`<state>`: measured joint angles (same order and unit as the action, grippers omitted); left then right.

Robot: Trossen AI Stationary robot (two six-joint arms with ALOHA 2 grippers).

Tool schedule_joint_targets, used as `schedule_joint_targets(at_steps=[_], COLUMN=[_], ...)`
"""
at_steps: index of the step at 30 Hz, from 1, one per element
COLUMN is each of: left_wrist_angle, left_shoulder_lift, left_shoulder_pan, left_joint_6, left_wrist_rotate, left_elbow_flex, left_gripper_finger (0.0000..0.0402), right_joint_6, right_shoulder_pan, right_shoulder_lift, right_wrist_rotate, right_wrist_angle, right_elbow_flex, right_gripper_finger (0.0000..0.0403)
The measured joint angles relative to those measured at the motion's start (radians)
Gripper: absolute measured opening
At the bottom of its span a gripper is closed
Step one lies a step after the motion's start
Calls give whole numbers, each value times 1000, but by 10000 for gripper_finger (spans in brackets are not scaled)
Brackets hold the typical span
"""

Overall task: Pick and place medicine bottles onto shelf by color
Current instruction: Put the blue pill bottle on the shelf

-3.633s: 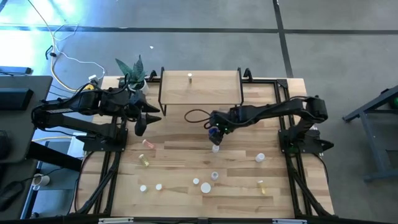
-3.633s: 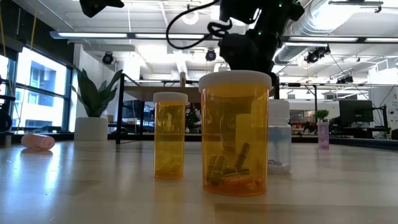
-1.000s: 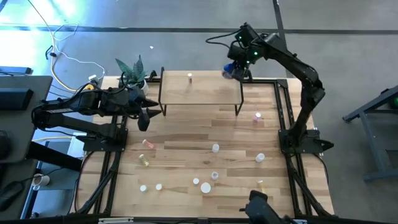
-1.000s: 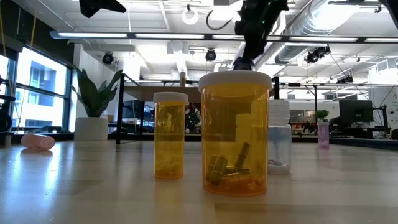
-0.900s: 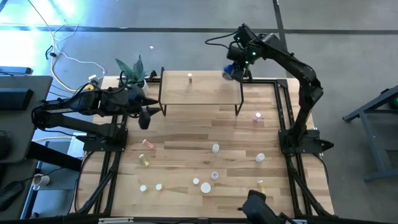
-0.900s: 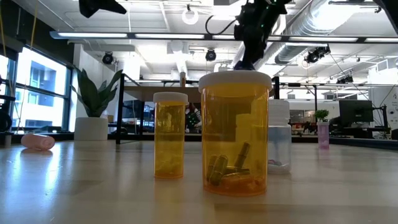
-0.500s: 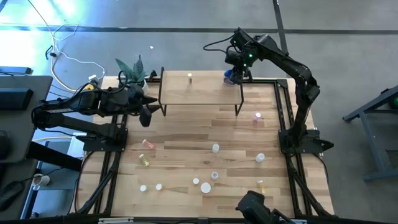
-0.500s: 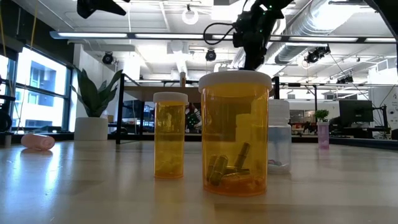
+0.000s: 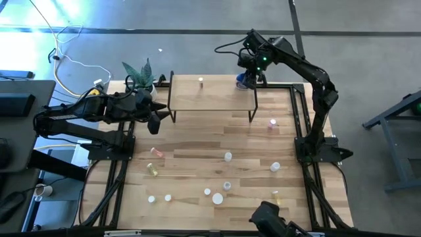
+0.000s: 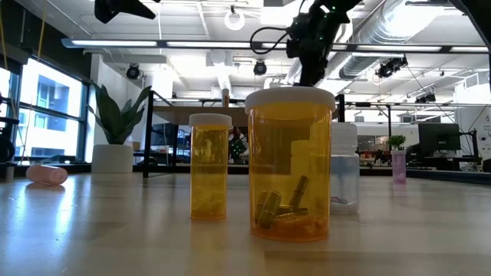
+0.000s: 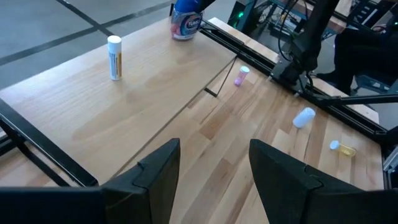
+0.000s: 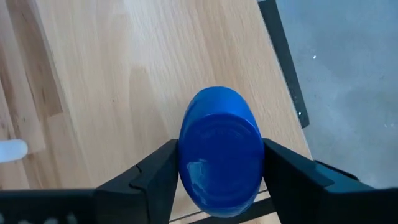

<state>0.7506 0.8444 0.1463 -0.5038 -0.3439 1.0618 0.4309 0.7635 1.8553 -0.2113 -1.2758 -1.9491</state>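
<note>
At the shelf's (image 9: pixel 212 94) far right corner, the right tool (image 12: pixel 219 163) pinches the blue bottle (image 12: pixel 220 151); label unreadable.

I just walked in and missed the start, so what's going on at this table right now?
The right end effector is shut on the blue bottle at the far right corner of the shelf, where one white-capped bottle already stands farther left. The left end effector hangs open near the shelf's left end, beside the potted plant. About ten small bottles are scattered over the tabletop.
</note>
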Motion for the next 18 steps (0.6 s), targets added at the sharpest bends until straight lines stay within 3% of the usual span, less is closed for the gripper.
schedule_joint_targets(at_steps=[8,18], left_wrist_angle=[1,2], left_shoulder_lift=[0,0], left_shoulder_pan=[0,0], left_joint_6=[-1,-69], left_wrist_rotate=[0,17], left_elbow_flex=[0,0], left_gripper_finger=[188,230], right_joint_6=[-3,-4], right_shoulder_pan=[0,0], right_shoulder_lift=[0,0], right_wrist_rotate=[0,0], right_wrist_angle=[12,16], right_elbow_flex=[0,0], right_gripper_finger=[226,227])
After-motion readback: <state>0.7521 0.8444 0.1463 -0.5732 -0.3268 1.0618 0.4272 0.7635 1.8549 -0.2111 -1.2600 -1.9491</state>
